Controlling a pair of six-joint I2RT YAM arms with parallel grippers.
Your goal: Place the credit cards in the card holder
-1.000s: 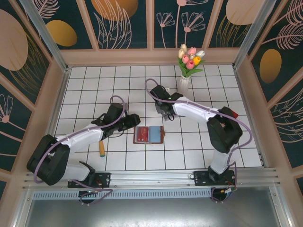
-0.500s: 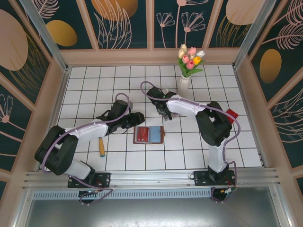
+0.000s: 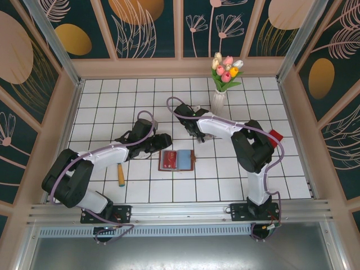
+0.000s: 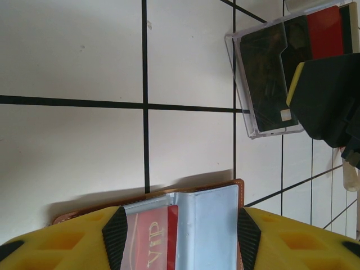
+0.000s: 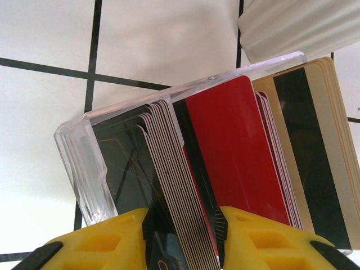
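The card holder [image 3: 176,160] lies open on the tiles, brown outside with grey pockets [image 4: 216,225]; a red card [image 4: 160,239] marked VIP sits in one pocket. My left gripper [image 4: 181,225] is open, its jaws standing over the holder's far edge [image 3: 160,142]. Behind the holder, my right gripper [image 3: 198,134] reaches into a clear plastic box [image 5: 79,163]. The credit cards stand on edge in that box: a dark stack [image 5: 169,169], red ones [image 5: 236,146] and beige ones with a black stripe [image 5: 315,146]. The right gripper [image 5: 183,219] is part open astride the dark stack.
A white vase [image 3: 218,101] of tulips stands just behind the box. A wooden-handled toy shovel [image 3: 120,175] lies under the left arm. Wooden walls [image 3: 67,121] ring the tiled floor. The left wrist view shows the box [image 4: 247,84] with the right gripper over it.
Both arms have shifted pose. The right gripper has settled over the box and its jaws have narrowed onto the dark cards. The card holder has not moved.
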